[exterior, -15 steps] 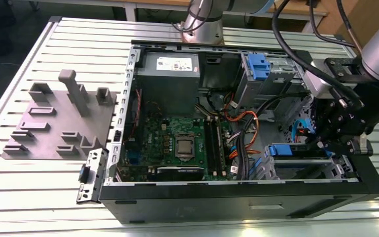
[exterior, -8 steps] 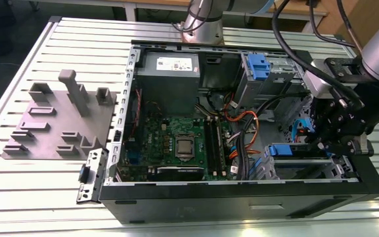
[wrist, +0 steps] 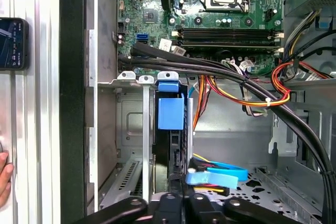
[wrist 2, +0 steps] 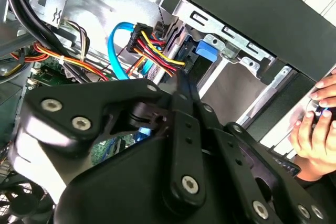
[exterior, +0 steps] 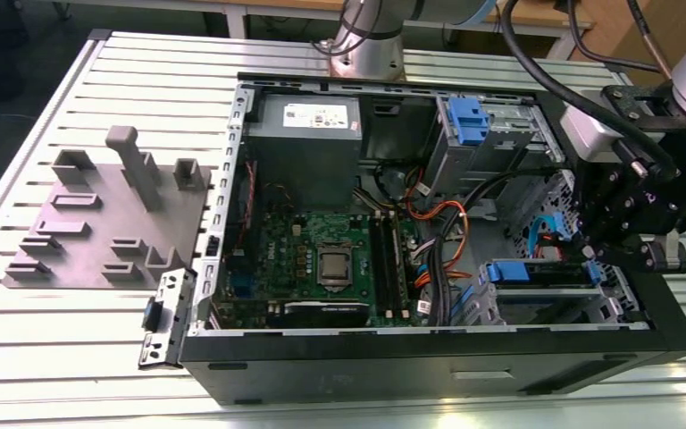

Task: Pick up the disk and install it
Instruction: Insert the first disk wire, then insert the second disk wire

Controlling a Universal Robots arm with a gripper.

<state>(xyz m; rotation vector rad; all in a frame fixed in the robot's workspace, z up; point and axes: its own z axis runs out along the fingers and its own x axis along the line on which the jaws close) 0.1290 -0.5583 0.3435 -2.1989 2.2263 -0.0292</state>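
Observation:
The disk, framed by its blue carrier, sits on edge in the lower drive cage at the open computer case's corner on the exterior view's right. Its blue carrier tab shows at the cage mouth in the first wrist view, and the same blue part of the disk shows in the second wrist view. My black gripper hangs just off the disk's outer end. In both wrist views the gripper has its fingers pressed together, with their tips at the disk's near edge.
A blue data cable and bundled power wires lie close beside the cage. The motherboard, a grey power supply and an upper cage with a blue latch fill the case. A grey fixture plate lies on the exterior view's left. A hand rests outside the case wall.

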